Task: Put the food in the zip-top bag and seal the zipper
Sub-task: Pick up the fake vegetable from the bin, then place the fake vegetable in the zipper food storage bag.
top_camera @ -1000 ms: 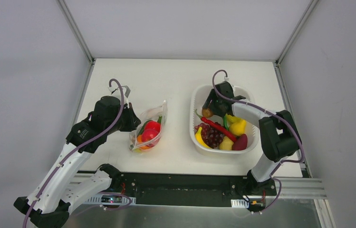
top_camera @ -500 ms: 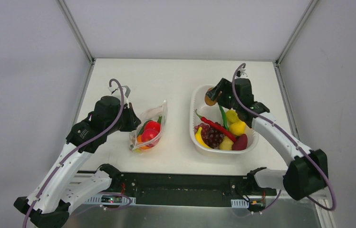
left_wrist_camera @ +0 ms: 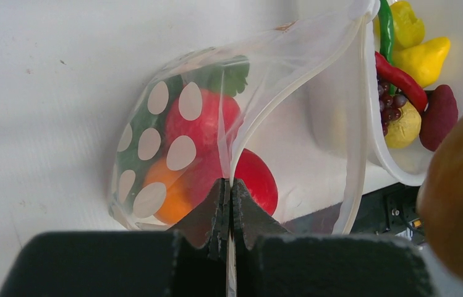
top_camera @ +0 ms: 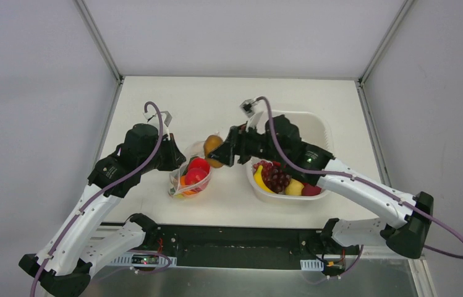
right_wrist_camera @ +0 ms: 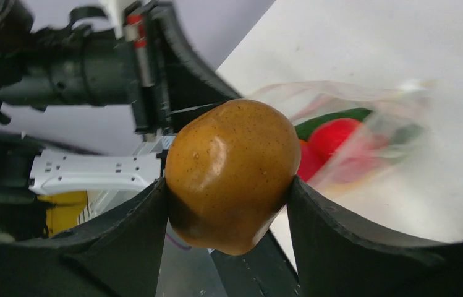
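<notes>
Left pincer (left_wrist_camera: 229, 204) pinches the open bag (left_wrist_camera: 173, 117), right pincer (right_wrist_camera: 229, 185) holds a brown fruit (top_camera: 214, 148); more food (top_camera: 275, 176) and zipping are left

No legible text, label, brand, number or sign in any view. Print on zip-top bag (left_wrist_camera: 179, 151): plain white dots only.
</notes>
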